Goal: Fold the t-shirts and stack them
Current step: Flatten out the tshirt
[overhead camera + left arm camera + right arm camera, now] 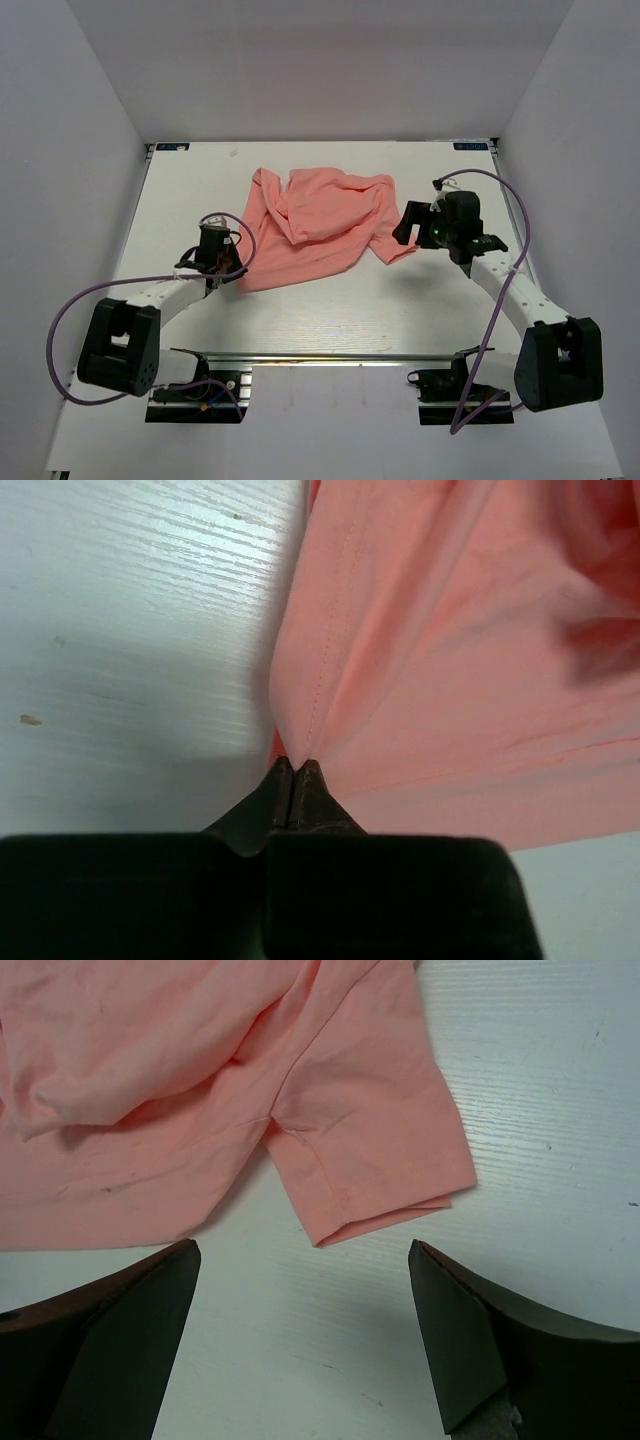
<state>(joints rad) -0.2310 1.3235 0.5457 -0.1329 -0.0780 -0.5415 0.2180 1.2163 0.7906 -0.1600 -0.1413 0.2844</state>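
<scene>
You will find nothing legible here. 1 small blue rectangular sticker (172,146) sits on the white table's (330,320) back rim, far beyond the left gripper's (295,768) jaws. A 2nd sticker (472,146) sits far beyond the right gripper's (303,1248) jaws. Both prints are too small to read.

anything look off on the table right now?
The t-shirt lies crumpled and bunched in folds, not flat. The left claw is shut on its stitched edge, with creases fanning from the pinch. The right claw is open, just short of a sleeve. No damage visible.

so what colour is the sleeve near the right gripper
The sleeve is plain salmon pink; right wrist view shows it best.
</scene>
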